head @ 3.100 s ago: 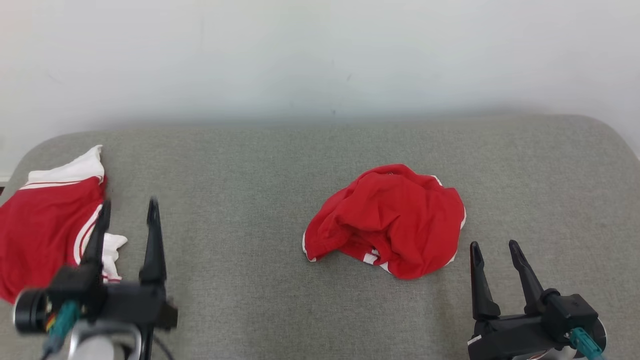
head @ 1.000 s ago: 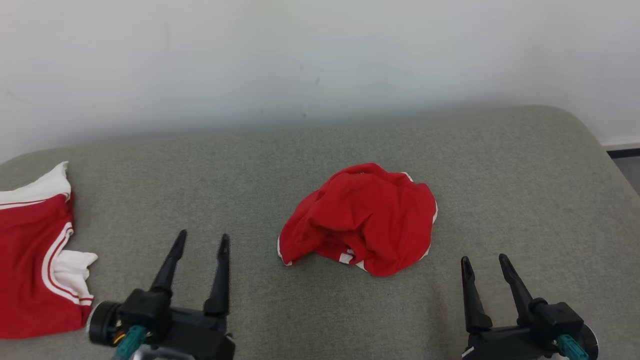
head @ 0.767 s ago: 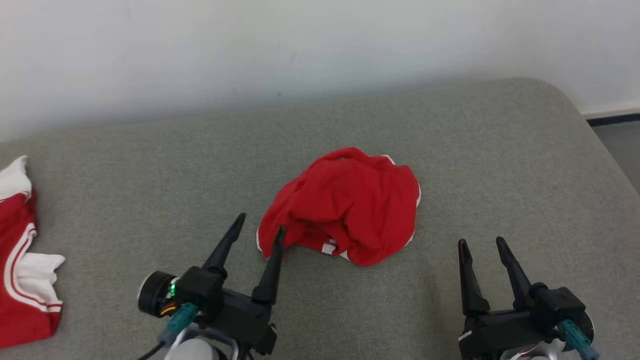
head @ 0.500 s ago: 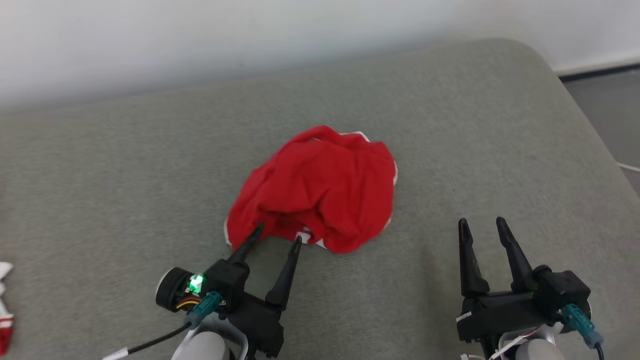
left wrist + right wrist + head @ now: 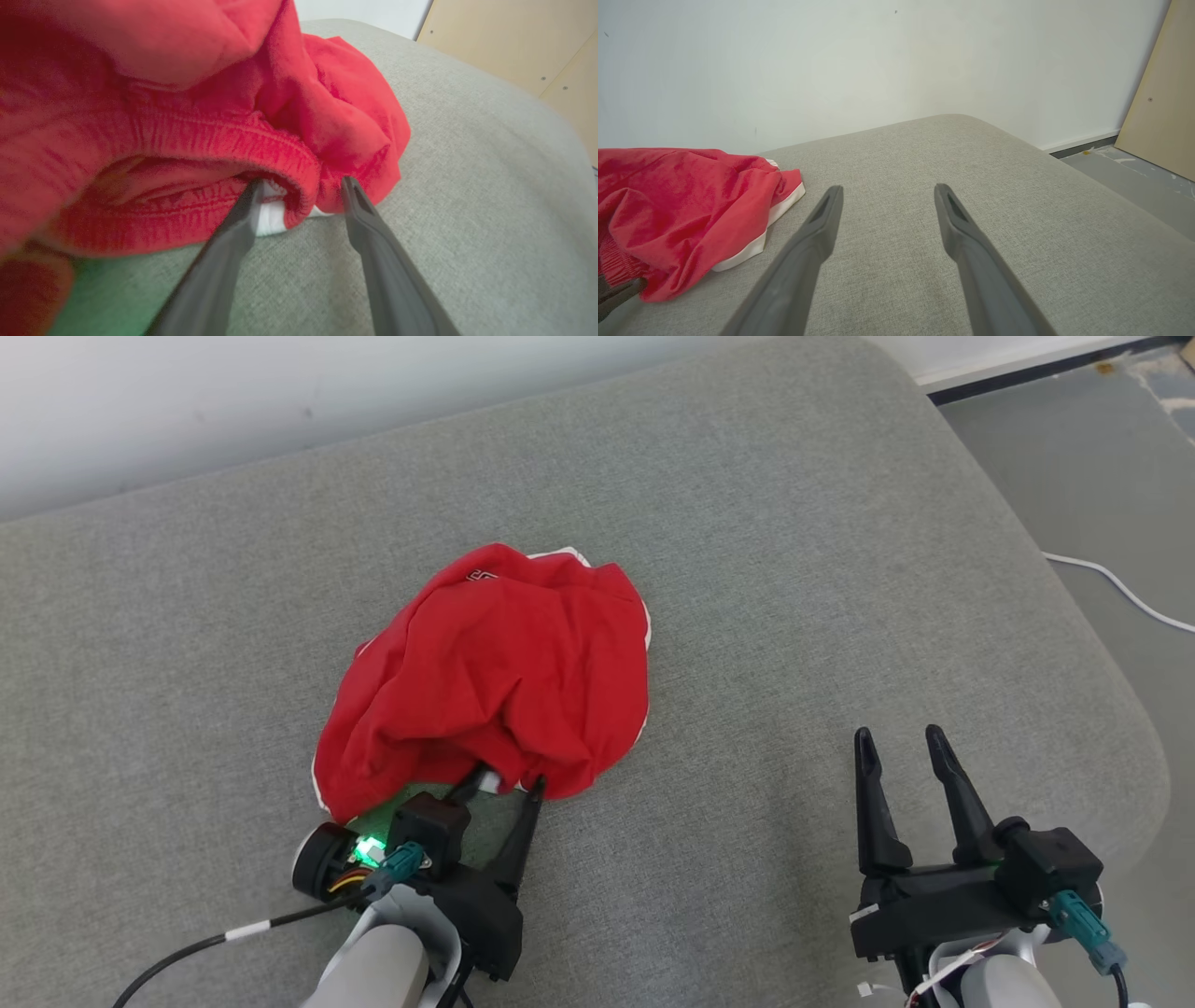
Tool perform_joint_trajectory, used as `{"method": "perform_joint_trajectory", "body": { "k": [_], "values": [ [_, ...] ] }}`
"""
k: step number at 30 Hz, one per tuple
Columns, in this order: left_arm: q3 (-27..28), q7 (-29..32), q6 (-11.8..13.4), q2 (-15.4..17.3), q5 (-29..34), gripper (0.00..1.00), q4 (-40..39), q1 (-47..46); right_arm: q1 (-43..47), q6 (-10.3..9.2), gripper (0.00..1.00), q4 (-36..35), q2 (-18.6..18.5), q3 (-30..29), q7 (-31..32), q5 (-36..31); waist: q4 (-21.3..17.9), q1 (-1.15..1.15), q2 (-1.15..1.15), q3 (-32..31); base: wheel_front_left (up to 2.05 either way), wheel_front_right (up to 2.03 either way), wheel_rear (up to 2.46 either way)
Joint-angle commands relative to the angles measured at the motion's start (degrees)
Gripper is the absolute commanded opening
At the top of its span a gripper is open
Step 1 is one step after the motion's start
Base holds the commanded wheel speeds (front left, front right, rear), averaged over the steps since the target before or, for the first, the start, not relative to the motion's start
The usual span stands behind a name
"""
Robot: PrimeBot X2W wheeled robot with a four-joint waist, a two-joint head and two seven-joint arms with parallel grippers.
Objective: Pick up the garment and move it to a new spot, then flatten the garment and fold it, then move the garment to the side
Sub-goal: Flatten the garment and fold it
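The crumpled red garment with white trim (image 5: 495, 672) is seen lying in a heap on the grey fabric-covered cushion (image 5: 794, 569), left of its middle in the head view. The left gripper (image 5: 504, 782) is placed at the heap's near edge, with its two dark fingers spread apart and not clamped. In the left wrist view a ribbed red waistband (image 5: 280, 154) is straddled by them, one fingertip tucked beneath the fold and the other touching the red cloth. A green light (image 5: 371, 847) is lit on that wrist. The right gripper (image 5: 896, 735) is held over bare cushion, well apart from the garment, with its jaws wide and empty. A white cable (image 5: 1120, 593) is seen on the floor beyond the cushion's right edge, and a pale wooden board (image 5: 1157, 107) beside the white wall (image 5: 831, 70).
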Motion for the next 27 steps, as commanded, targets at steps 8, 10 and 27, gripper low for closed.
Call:
{"method": "perform_joint_trajectory", "body": {
  "k": [8, 10, 27],
  "values": [
    [-0.6, -0.2, 0.1, -1.5, -1.6, 0.00, -2.2, 0.2, 2.6, -0.12, 1.00, 0.1, 0.2, -2.2, 0.0, -1.8, 3.7, -0.01, -0.01, -3.7, 0.00, 0.00, 0.00],
    [-0.7, -0.2, 0.1, -1.8, -2.2, 0.00, -4.8, 1.7, 3.4, -0.12, 1.00, 0.4, 0.1, -2.3, 0.0, -2.0, 5.7, -0.01, -0.01, -5.2, 0.00, 0.00, 0.00],
    [-0.3, 1.1, 2.5, 6.7, -5.0, 0.00, -19.8, 20.9, 6.8, -0.12, 1.00, 1.2, 0.2, -1.3, 0.0, -1.8, 20.2, -0.01, -0.01, -12.4, 0.00, 0.00, 0.00]
  ]
}}
